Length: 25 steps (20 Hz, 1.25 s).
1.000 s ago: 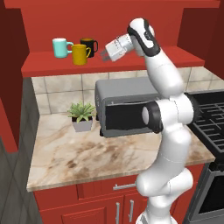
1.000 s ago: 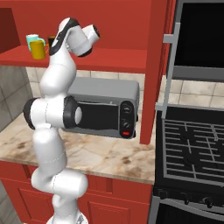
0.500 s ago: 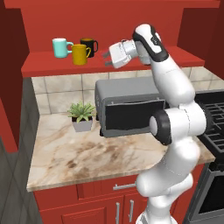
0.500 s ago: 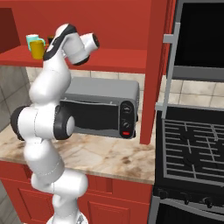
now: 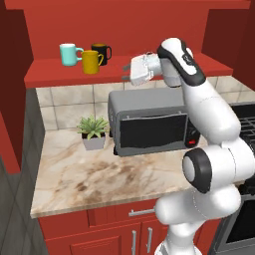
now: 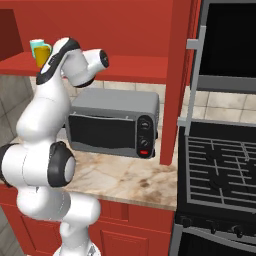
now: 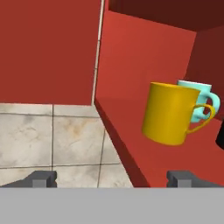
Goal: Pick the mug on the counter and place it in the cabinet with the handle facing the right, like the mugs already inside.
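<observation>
The yellow mug point(image 5: 91, 62) stands upright on the cabinet's red shelf board point(image 5: 55, 76), its loop handle towards the right in the left base view. Just behind it are the teal mug point(image 5: 68, 54) and the black mug point(image 5: 101, 51). My gripper point(image 5: 126, 72) hangs open to the right of the mugs, at shelf height and apart from them, with nothing between its fingers. In the hand view the yellow mug point(image 7: 170, 113) sits ahead and to the right of the open gripper point(image 7: 112, 178), half covering the teal mug point(image 7: 202, 103). The marbled counter point(image 5: 94, 174) lies below.
A grey toaster oven point(image 5: 149, 124) stands on the counter under my hand, with a small potted plant point(image 5: 93, 132) to its left. A black stove point(image 6: 220, 160) and a red upright panel point(image 6: 180, 75) are to the right. Tiled wall point(image 7: 52, 135) backs the counter.
My hand has sunk a little and the arm's elbow has swung right. The gripper stays open and the yellow mug has not moved on the shelf.
</observation>
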Available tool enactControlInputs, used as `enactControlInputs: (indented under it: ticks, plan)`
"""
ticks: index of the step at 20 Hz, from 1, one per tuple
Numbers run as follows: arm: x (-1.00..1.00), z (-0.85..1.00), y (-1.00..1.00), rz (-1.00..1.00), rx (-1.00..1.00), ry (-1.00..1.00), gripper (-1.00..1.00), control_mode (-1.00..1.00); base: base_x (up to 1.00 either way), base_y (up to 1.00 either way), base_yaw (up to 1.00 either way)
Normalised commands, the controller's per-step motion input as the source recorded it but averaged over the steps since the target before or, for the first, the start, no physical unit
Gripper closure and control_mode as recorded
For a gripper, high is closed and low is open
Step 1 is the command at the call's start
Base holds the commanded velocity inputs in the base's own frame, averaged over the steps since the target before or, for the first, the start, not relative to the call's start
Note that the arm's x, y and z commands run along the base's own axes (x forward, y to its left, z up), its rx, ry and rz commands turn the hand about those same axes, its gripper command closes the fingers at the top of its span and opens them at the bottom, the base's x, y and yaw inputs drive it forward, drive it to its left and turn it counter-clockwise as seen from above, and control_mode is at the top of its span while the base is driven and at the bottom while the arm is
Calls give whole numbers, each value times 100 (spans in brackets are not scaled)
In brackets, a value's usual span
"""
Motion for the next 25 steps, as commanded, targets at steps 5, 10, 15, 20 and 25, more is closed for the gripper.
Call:
enactControlInputs:
  ticks: [5, 10, 15, 20, 25]
  plan:
    - [-73, 0, 0, -13, 1, 11, -100, -100, 0, 0, 0]
    - [-83, 0, 0, -12, 1, 12, -100, -100, 0, 0, 0]
    - [-80, -13, -2, -13, 0, 11, -100, -100, 0, 0, 0]
    - [-76, -14, -5, -14, 0, 1, -100, -100, 0, 0, 0]
    - [-65, -67, 0, -16, -10, 17, -100, -100, 0, 0, 0]
